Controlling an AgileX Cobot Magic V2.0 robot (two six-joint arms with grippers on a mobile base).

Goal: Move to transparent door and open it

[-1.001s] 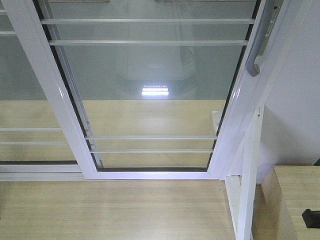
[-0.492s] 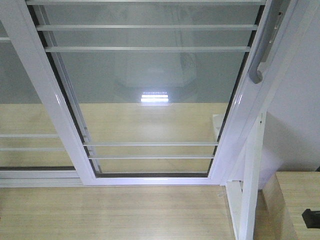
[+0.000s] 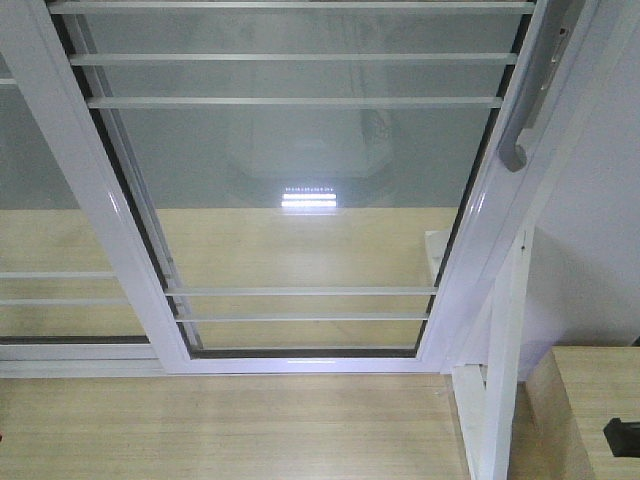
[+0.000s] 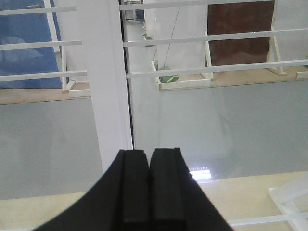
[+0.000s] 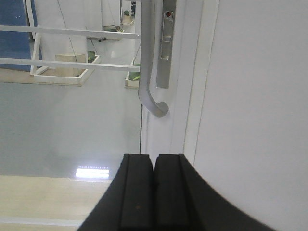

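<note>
My right fingers [image 5: 137, 192], closed and empty, face the curved silver-grey bar handle [image 5: 146, 62] of the white-framed glass door [image 3: 300, 190], ready to hook it.

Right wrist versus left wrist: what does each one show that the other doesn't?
Only the right wrist view shows the curved silver-grey handle with its lock plate, above the shut right gripper, and a plain white wall on the right. Only the left wrist view shows a broad white vertical frame stile ahead of the shut left gripper, with no handle in sight. Both show the transparent door glass, thin white bars and a bright light reflection low in the glass.
</note>
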